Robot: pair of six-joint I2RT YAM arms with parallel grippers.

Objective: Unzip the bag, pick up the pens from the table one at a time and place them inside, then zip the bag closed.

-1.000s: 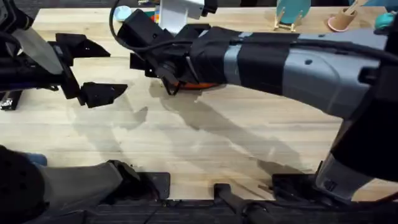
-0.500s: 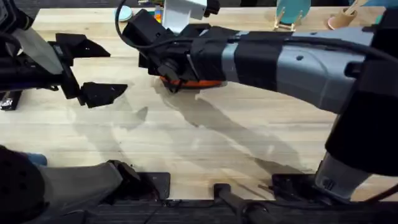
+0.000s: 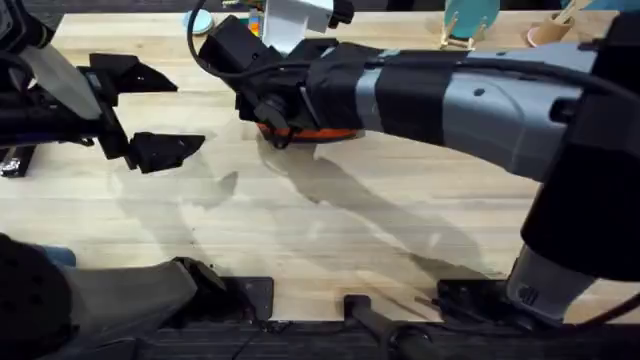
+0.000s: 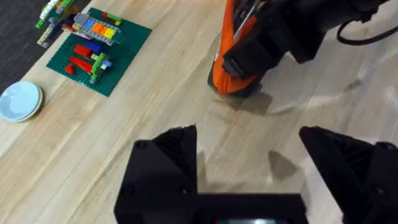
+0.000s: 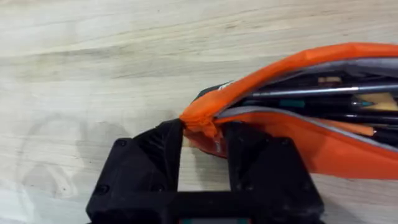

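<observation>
The orange bag (image 5: 323,155) lies on the wooden table (image 3: 330,230) at the back middle, its zipper mouth gaping. Slim dark pens (image 5: 298,91) lie inside it. My right gripper (image 5: 204,134) is closing on the bag's pinched end fabric. From overhead, the right gripper (image 3: 275,128) hides most of the bag (image 3: 325,132). My left gripper (image 3: 188,112) hovers open at the left, apart from the bag. In the left wrist view the left gripper (image 4: 249,137) holds nothing, and the bag (image 4: 225,59) lies beyond it under the right gripper (image 4: 258,50).
A green baseplate with coloured bricks (image 4: 99,50) and a pale blue dish (image 4: 20,99) sit beyond the left gripper. A teal stand (image 3: 468,22) and a pink cup (image 3: 550,35) stand along the back edge. Bare wood stretches across the table's front half.
The right arm has shifted slightly toward the back, its gripper now closing on the bag's end. The left arm has stayed still.
</observation>
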